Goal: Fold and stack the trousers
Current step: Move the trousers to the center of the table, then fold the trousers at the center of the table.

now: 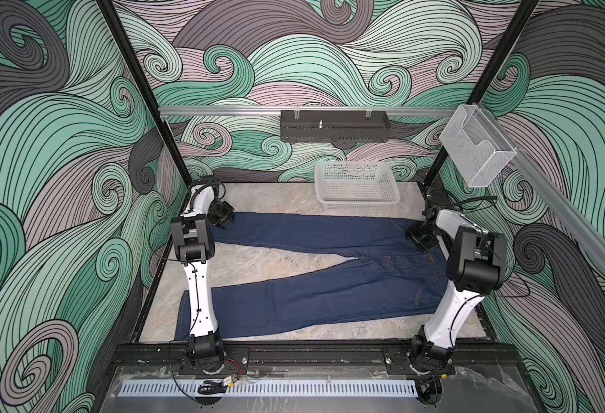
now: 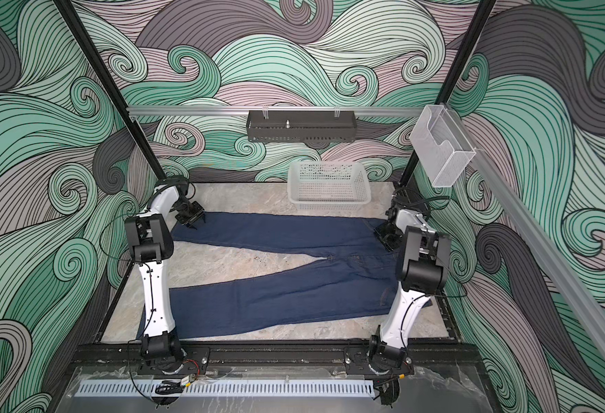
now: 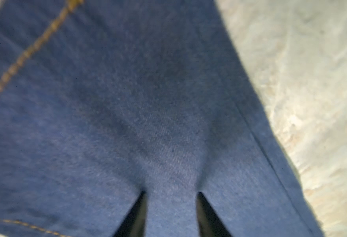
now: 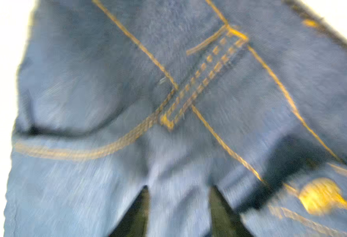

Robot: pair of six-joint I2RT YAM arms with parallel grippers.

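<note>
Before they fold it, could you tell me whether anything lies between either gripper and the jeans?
Nothing visible does: the left gripper and the right gripper both press directly onto the jeans.

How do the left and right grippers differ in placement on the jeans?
The left gripper sits near the far leg's hem of the trousers; the right gripper at the waistband. Plain denim under the left gripper; a stitched belt loop by the right gripper. Both press fingertips into cloth.

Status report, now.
Left gripper on far leg hem, right gripper at waistband; denim under both, jaws open, grip unconfirmed. Jeans flat, unfolded. Basket beyond, not obstructing.
</note>
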